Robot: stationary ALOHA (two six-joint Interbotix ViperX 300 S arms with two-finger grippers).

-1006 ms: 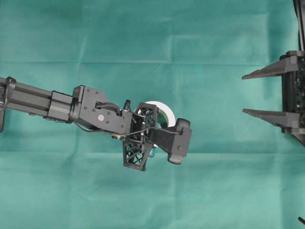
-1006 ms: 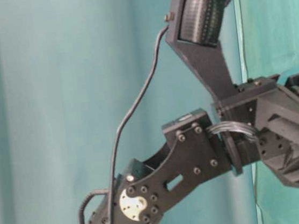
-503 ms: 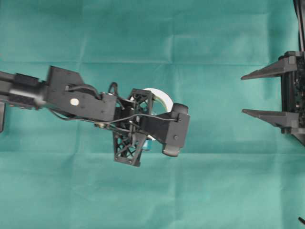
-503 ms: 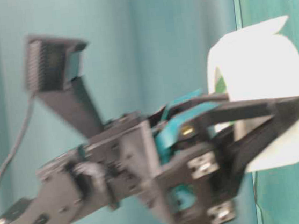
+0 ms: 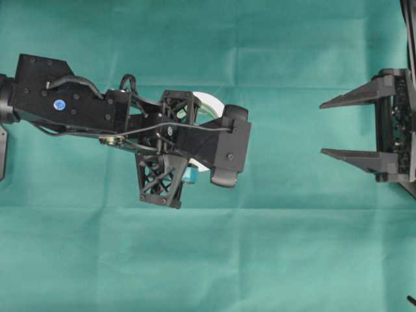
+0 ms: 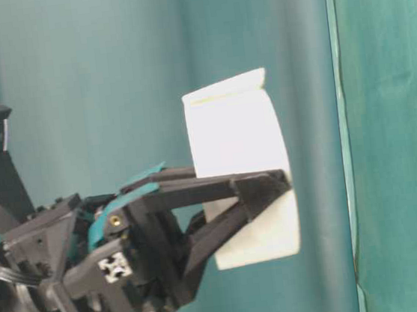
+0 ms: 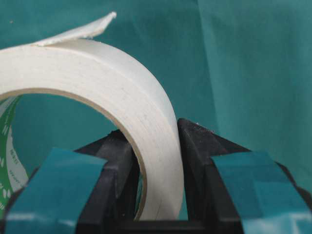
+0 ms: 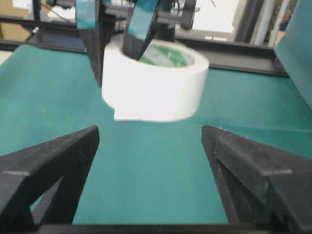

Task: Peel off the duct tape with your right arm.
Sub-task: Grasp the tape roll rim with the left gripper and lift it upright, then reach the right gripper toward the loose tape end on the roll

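Overhead: tape (image 5: 209,104) mostly hidden under left gripper (image 5: 195,140) mid-cloth (image 5: 292,260); right gripper (image 5: 325,127) near right edge, fingers wide apart — bare cloth between. Table-level: roll held aloft, loose strip (image 6: 227,86) on top. Left wrist: teal-taped fingers (image 7: 112,165) clamped across roll's wall. Right wrist: roll dead ahead, well off fingertips.

Creased green cloth (image 5: 273,260) over table, green backdrop (image 6: 94,78) behind
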